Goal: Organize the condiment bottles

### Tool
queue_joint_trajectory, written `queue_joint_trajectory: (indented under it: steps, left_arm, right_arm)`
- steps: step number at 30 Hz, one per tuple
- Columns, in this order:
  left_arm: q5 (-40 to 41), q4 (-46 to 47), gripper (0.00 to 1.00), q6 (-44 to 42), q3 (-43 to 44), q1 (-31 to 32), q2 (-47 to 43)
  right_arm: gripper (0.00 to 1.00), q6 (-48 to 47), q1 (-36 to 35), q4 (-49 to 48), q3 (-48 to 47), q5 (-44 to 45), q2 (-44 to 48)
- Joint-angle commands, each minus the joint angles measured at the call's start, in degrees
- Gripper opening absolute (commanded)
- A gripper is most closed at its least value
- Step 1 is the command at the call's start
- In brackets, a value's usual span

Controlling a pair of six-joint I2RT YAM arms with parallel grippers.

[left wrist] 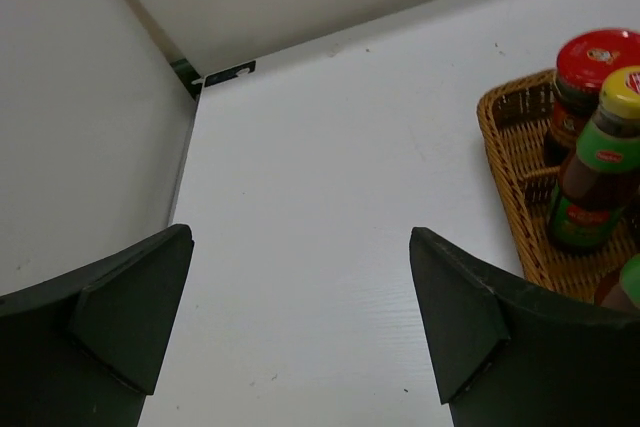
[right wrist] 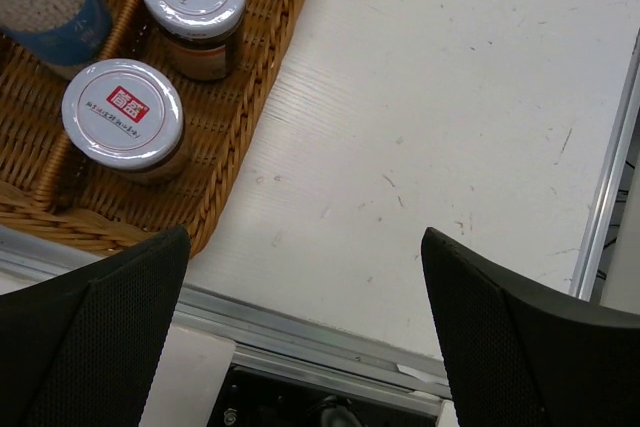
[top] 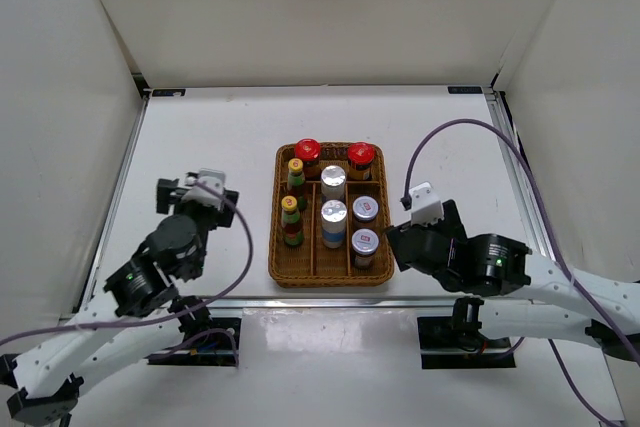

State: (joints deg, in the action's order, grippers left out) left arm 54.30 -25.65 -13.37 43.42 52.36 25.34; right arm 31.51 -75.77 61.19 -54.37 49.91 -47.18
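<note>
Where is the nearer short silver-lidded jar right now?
In the top view, the jar stands at the near-right corner of the wicker tray, just in front of its twin jar and right of a white-blue bottle.

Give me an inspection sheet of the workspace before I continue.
Surface: white table, faint scuffs.
Job's things: all upright in wicker tray; red-capped bottles far end, yellow-capped bottles left, tall silver-capped bottles middle, jars right.
Clutter: nothing seen.
Grippers: left gripper and right gripper open, empty, either side of tray.
Cables: left cable and right cable loop off the arms, neither over tray.
Surroundings: white walls on three sides.
</note>
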Motion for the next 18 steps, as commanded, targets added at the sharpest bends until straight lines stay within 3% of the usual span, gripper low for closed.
queue_joint_trajectory:
  steps: [1, 5, 10, 13, 18]
  left_arm:
    - [-4.1, 8.6, 1.0, -4.2, -1.8, -0.3, 5.5]
    - [-4.1, 16.9, 1.0, -1.1, -4.7, -2.9, 10.5]
    - [-9.4, 19.8, 1.0, 9.4, -6.9, -14.1, 13.2]
    - [-14.6, 20.6, 1.0, 10.5, -10.9, -18.2, 9.6]
    - [-13.1, 22.5, 1.0, 11.1, -13.7, -19.8, 4.8]
  right_arm:
    - [0.99, 0.5, 1.1, 3.6, -2.3, 1.3, 1.9]
    - [0.99, 1.0, 2.2, 3.6, -1.8, 1.9, 4.5]
    - [0.99, 0.5, 2.2, 3.0, -1.8, 0.5, 5.7]
    - [0.99, -0.3, 2.2, 2.4, -1.8, -1.7, 4.5]
    - [0.99, -1.6, 2.2, 1.9, -1.8, -4.6, 1.7]
